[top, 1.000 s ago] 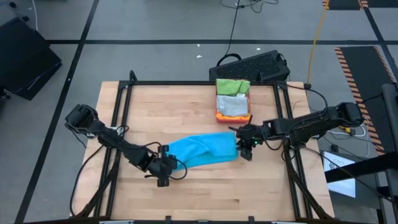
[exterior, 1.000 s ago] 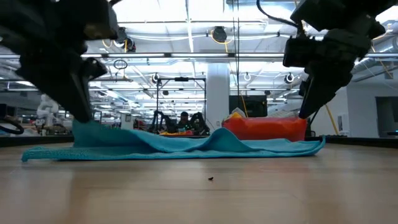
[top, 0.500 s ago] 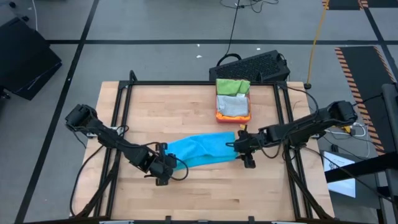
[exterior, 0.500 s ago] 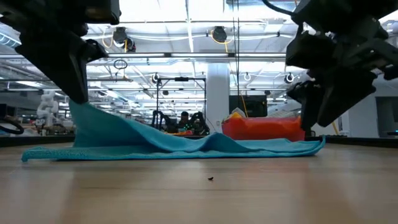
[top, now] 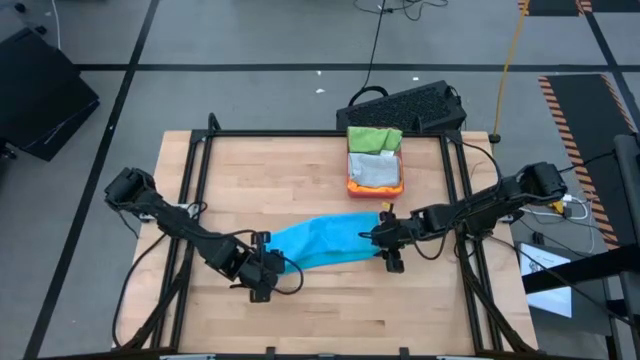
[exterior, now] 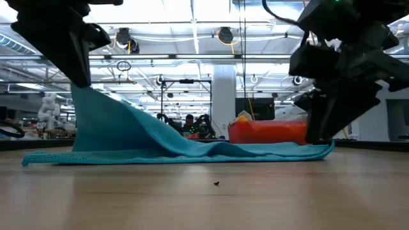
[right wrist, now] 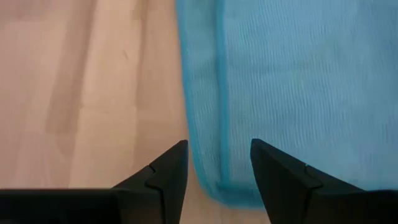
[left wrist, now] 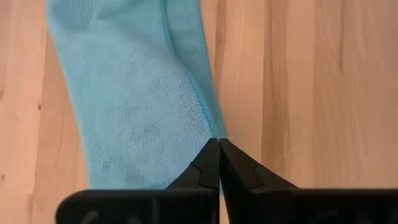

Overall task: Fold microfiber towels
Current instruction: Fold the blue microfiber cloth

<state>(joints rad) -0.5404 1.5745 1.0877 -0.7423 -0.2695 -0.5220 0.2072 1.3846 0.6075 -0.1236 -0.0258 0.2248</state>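
the bright blue towel [top: 325, 243] lies stretched across the middle of the wooden table [top: 300, 170], and the left gripper [left wrist: 219, 163] has its fingers pinched tight on the towel's near left corner, holding that end lifted off the wood so the cloth slopes down to the flat part in the low view. the right gripper [right wrist: 217, 163] sits low at the towel's opposite end with its fingers spread apart over the hemmed edge. behind it, the pink-red tray [top: 352, 186] holds folded green and grey towels [top: 374, 155].

Light wooden counter [top: 300, 180] inside a black frame. On it, a bright blue towel [top: 325, 242] lower centre, one end raised off the wood, and a pink-red tray [top: 374, 187] upper right, holding folded towels.
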